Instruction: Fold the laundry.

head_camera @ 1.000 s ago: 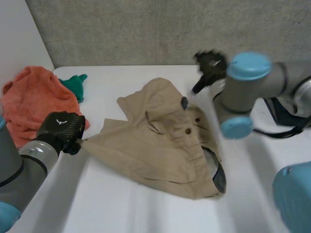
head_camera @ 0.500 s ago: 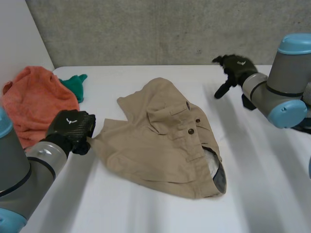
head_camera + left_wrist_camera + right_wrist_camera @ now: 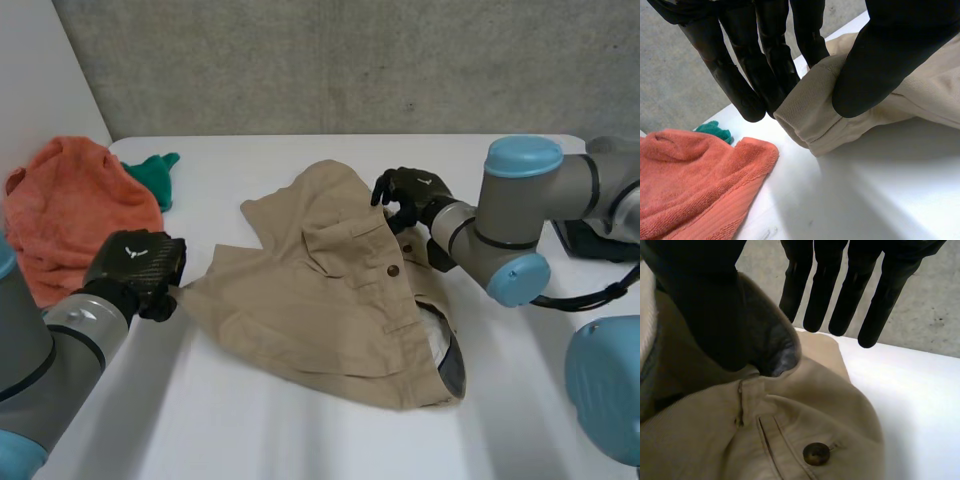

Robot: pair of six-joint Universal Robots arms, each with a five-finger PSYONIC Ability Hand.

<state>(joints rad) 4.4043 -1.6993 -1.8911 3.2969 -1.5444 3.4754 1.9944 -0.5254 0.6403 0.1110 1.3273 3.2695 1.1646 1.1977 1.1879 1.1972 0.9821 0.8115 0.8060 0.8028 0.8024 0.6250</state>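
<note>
On the white bench (image 3: 250, 420), the crumpled beige cotton garment (image 3: 330, 290) lies centrally, left hand (image 3: 135, 265) fingers clamped on its hemmed corner, right hand (image 3: 415, 192) fingers half closed at the buttoned waist: close the right grip before drawing the cloth taut and flat.

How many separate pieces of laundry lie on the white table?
3. The tan garment lies in the middle; the orange towel is heaped at the robot's left; a green cloth peeks out beside that towel. Others may be hidden beneath it.
</note>
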